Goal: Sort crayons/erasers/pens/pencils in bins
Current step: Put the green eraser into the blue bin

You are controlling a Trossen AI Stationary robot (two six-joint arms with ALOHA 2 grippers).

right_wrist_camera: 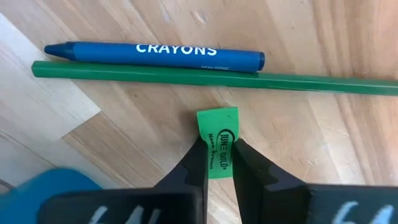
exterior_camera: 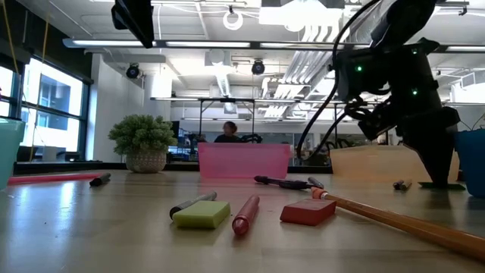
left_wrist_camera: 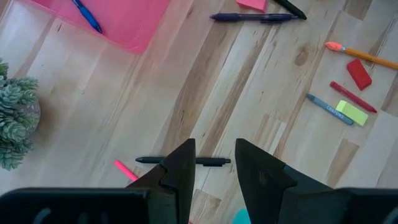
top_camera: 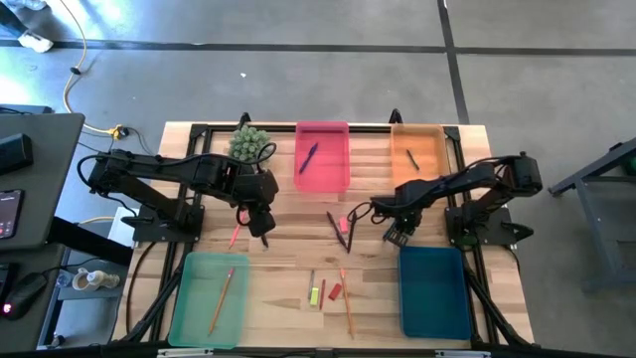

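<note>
1. The surface's four bins are barely filled: the pale green bin [top_camera: 204,298], near left, holds one orange pencil [top_camera: 221,299].
2. Left hand [top_camera: 260,223] hovers over the surface's left-centre, fingers parted and empty, above a black pen [left_wrist_camera: 183,160] and a pink stick [top_camera: 236,236].
3. Pink bin [top_camera: 322,157], at the far edge's middle, holds one blue pen [top_camera: 309,156].
4. Unsorted near the front edge: a yellow-green eraser [top_camera: 315,295], a red eraser [top_camera: 335,291] and an orange pencil [top_camera: 346,301].
5. Right hand [right_wrist_camera: 216,163], low beside the dark blue bin [top_camera: 433,291], pinches a green eraser [right_wrist_camera: 219,140], lying beside a blue crayon [right_wrist_camera: 155,55].
6. Orange bin [top_camera: 421,154], far right, holds one stick; most sorting apparently remains.
</note>
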